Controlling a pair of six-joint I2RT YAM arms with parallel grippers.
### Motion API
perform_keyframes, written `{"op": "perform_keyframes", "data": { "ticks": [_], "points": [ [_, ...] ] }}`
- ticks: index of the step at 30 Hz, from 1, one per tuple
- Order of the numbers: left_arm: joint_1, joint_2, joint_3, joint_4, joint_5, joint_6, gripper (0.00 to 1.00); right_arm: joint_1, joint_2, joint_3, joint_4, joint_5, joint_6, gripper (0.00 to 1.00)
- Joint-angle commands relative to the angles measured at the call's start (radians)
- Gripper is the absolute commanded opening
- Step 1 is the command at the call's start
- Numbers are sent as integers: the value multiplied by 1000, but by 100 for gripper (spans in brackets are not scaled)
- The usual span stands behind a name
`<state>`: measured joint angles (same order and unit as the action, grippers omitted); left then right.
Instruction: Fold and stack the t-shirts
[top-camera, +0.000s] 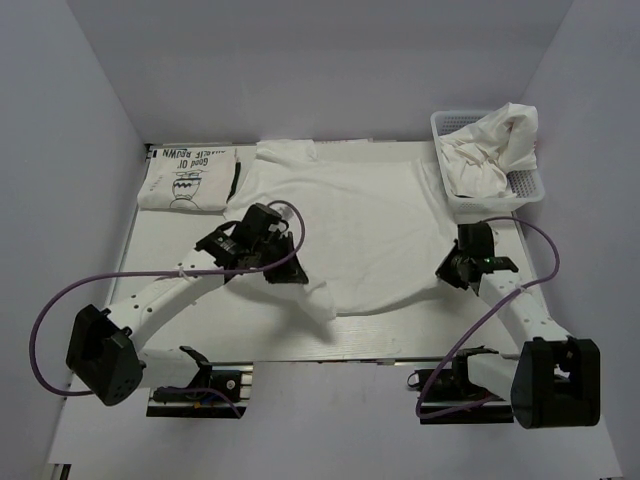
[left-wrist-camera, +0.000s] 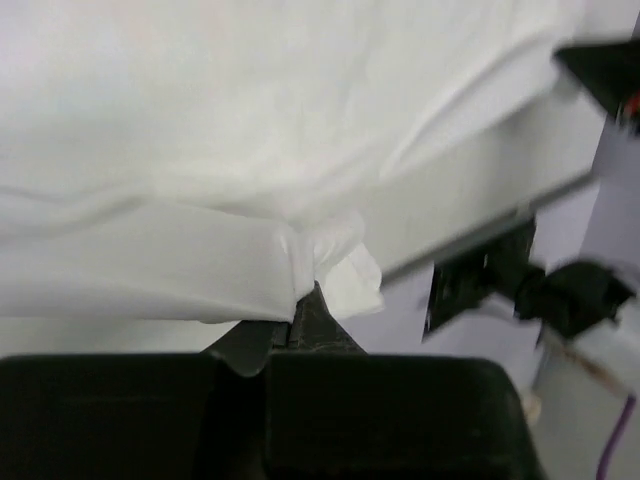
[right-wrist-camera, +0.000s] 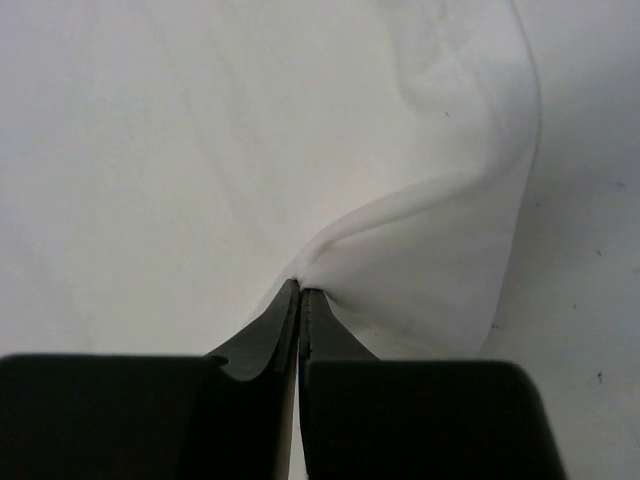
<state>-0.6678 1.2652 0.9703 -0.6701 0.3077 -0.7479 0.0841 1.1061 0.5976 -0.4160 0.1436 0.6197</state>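
Early — 1 folded tee (top-camera: 190, 185) sits well left of the basket (top-camera: 527, 186), crumpled tees (top-camera: 490, 150) in it, spread tee (top-camera: 350, 220) beside it not yet folded, left end effector (left-wrist-camera: 303, 300) & right end effector (right-wrist-camera: 300, 288) each clamping its edge.

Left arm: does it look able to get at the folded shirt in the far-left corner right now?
Probably not yet: the left gripper is shut on the spread shirt and must let go first. Nothing else stands between it and the folded shirt.
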Motion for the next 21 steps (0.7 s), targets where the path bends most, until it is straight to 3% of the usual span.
{"op": "perform_keyframes", "data": {
  "ticks": [1,8,21],
  "points": [
    [55,9,88,39,-280,-57,0,9,55,97,49,16,-26,0],
    [180,170,238,24,-390,-67,0,14,204,241,71,46,-37,0],
    [329,319,331,260,-516,88,0,14,584,602,31,97,-138,0]
  ]
}}
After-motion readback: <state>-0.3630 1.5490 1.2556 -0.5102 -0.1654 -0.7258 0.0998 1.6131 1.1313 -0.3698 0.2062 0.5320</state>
